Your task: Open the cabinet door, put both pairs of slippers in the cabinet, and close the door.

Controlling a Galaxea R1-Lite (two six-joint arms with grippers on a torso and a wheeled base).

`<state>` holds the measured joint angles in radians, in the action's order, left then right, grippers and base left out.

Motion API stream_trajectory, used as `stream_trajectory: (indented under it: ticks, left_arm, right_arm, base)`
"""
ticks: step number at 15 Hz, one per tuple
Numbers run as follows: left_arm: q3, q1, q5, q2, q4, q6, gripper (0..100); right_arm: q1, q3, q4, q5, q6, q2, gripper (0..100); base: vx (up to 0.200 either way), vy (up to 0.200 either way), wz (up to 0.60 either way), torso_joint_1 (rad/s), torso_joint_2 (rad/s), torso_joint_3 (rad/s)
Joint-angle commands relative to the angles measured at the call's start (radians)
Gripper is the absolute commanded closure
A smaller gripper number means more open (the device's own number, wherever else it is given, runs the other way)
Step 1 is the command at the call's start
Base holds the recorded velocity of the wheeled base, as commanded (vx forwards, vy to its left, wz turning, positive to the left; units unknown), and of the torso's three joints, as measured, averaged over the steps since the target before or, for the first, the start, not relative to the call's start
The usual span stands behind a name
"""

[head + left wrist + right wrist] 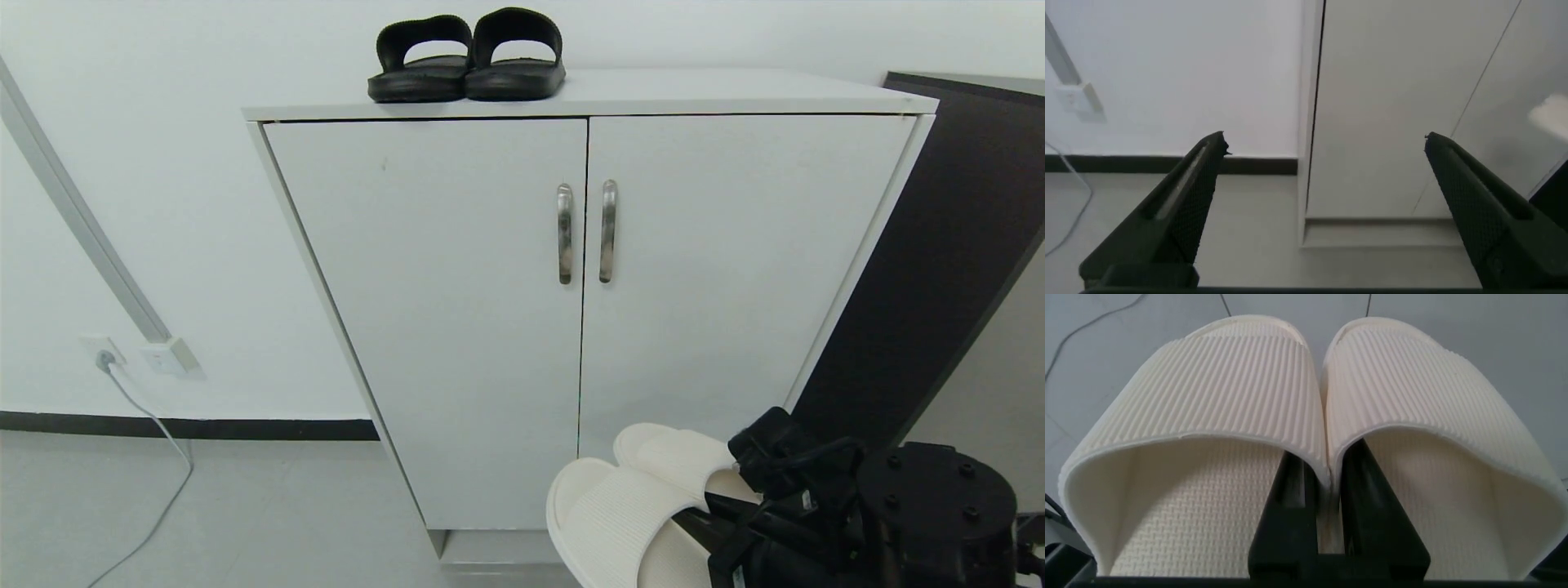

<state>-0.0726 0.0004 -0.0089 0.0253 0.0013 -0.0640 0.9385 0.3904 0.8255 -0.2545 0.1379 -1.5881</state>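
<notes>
Head view: black slippers [467, 61] sit atop the cabinet [457, 343] at twelve o'clock. Its shut doors [718, 269] block the way for the white slippers [637, 498] at five o'clock.
Left wrist view: my left pincer [1324, 140] gapes, released, near the cabinet's base.
Right wrist view: my right pincer [1327, 508] is clenched on the white slippers' touching inner walls.

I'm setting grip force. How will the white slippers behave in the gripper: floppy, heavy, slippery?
Probably light: the white slippers look like thin foam. Their ribbed straps hold their arch, so likely semi-stiff. Textured insoles suggest little slipping.
</notes>
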Motion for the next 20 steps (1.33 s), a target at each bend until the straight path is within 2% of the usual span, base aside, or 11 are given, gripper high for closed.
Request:
stream_trajectory:
  ticks: [1,2,6,8,9,11,12,14,15,17,20]
  left_arm:
    - [-0.142,-0.007,-0.071,0.205,-0.007,-0.04,0]
    - [-0.164,-0.011,-0.129,0.285,-0.032,-0.037,0]
    - [-0.187,-0.022,-0.395,0.619,-0.346,-0.036,0]
    - [-0.225,-0.056,-0.43,0.769,-0.451,-0.034,0]
    - [-0.245,-0.092,-0.427,0.814,-0.471,-0.036,0]
    - [-0.306,-0.301,-0.384,0.927,-0.506,-0.042,0]
    - [-0.342,-0.444,-0.27,0.973,-0.511,-0.043,0]
    - [-0.438,-0.663,-0.075,1.096,-0.557,-0.063,0]
    - [-0.478,-0.726,-0.051,1.147,-0.577,-0.062,0]
    - [-0.567,-0.777,-0.034,1.266,-0.581,-0.053,0]
    - [-0.693,-0.801,-0.082,1.407,-0.593,-0.048,0]
  right_arm:
    - [0.0,-0.001,0.001,0.001,0.0,-0.004,100]
    - [0.0,0.001,0.001,0.001,0.0,-0.006,100]
    - [0.003,-0.001,0.027,0.003,0.0,-0.012,100]
    - [0.006,-0.001,0.03,0.003,0.0,-0.013,100]
    - [0.005,-0.001,0.03,0.003,0.0,-0.013,100]
    - [0.006,-0.002,0.029,0.001,0.0,-0.015,100]
    - [0.006,-0.002,0.029,-0.003,-0.001,-0.015,100]
    - [0.02,-0.002,0.029,-0.008,-0.001,-0.012,100]
    - [0.022,-0.002,0.029,-0.008,-0.001,-0.015,100]
    - [0.02,-0.004,0.029,-0.003,0.0,-0.023,100]
    - [0.02,-0.002,0.03,-0.002,0.0,-0.035,100]
  base:
    - [0.0,0.0,0.0,0.0,0.0,0.0]
    - [0.0,0.0,0.0,0.0,0.0,0.0]
    - [0.0,0.0,0.0,0.0,0.0,0.0]
    - [0.0,0.0,0.0,0.0,0.0,0.0]
    - [0.0,0.0,0.0,0.0,0.0,0.0]
    - [0.0,0.0,0.0,0.0,0.0,0.0]
    - [0.0,0.0,0.0,0.0,0.0,0.0]
    - [0.0,0.0,0.0,0.0,0.0,0.0]
    - [0.0,0.0,0.0,0.0,0.0,0.0]
    - [0.0,0.0,0.0,0.0,0.0,0.0]
    - [0.0,0.0,0.0,0.0,0.0,0.0]
